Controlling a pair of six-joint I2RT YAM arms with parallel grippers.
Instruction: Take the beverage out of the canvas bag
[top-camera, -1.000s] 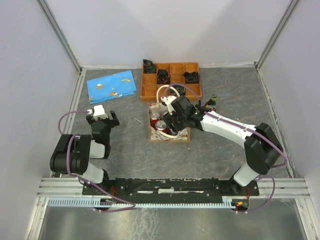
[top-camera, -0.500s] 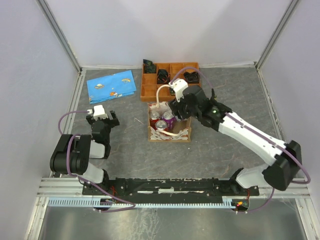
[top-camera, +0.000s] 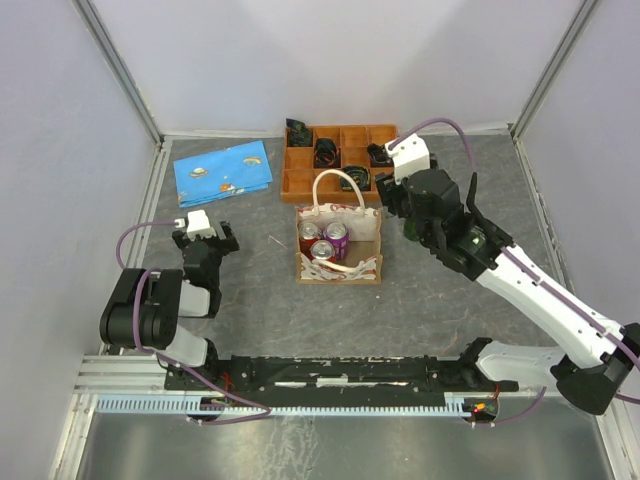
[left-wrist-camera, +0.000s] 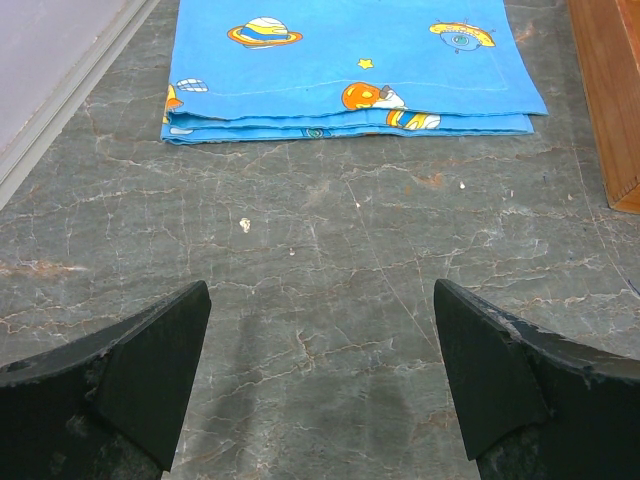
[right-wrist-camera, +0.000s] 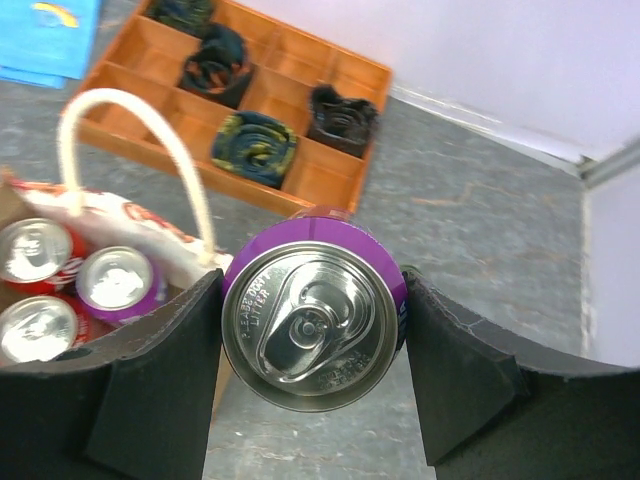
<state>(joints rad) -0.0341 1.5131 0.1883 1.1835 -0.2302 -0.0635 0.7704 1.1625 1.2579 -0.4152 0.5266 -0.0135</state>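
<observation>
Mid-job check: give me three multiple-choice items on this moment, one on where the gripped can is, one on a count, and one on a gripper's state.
1. The purple can in the right gripper is:
A. deep inside the canvas bag
B. half inside the bag
C. fully outside the bag

2. Cans standing in the bag:
A. one
B. three
C. five

3. The left gripper is:
A. open, holding nothing
B. shut on a can
C. shut on the bag's handle

Answers:
1. C, since the right wrist view shows the can beside the bag.
2. B, since three tops show in the bag, two red and one purple.
3. A, since its fingers are spread over bare table.
</observation>
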